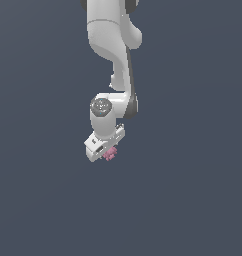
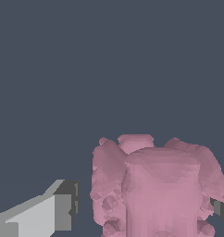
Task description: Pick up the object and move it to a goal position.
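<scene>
One white hand (image 1: 109, 151), fingers (image 2: 44, 215) flanking pink object (image 2: 155, 190), contact unclear

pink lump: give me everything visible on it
The pink lump is a matte, faceted, irregular blob with rounded lobes and small knobs along its edges. In the exterior view it is tiny, peeking out under the white tool. In the wrist view it sits between the two fingers; actual contact is not clear. No surface under it is distinguishable.
</scene>
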`<state>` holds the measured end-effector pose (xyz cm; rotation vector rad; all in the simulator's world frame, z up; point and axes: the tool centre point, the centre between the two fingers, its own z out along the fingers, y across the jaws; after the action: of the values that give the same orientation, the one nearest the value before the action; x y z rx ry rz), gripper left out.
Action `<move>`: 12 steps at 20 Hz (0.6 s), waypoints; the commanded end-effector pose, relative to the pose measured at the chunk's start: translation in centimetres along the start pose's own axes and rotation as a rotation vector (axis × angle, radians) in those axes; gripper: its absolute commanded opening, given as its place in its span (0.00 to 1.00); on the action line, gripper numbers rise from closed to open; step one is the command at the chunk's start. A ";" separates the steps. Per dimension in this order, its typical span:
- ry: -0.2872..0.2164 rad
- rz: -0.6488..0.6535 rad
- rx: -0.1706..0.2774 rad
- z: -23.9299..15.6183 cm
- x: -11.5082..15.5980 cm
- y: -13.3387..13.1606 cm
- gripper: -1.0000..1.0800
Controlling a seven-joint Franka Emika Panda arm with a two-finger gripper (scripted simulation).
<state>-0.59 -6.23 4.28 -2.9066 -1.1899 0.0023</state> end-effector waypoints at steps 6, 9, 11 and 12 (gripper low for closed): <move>0.001 0.000 -0.001 0.2 0.1 0.1 0.00; 0.001 0.000 -0.001 0.2 0.1 0.1 0.00; 0.001 0.000 -0.001 0.2 0.1 0.1 0.00; 0.002 0.001 -0.003 0.1 0.0 0.2 0.00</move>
<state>-0.44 -6.33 4.17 -2.9089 -1.1895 -0.0017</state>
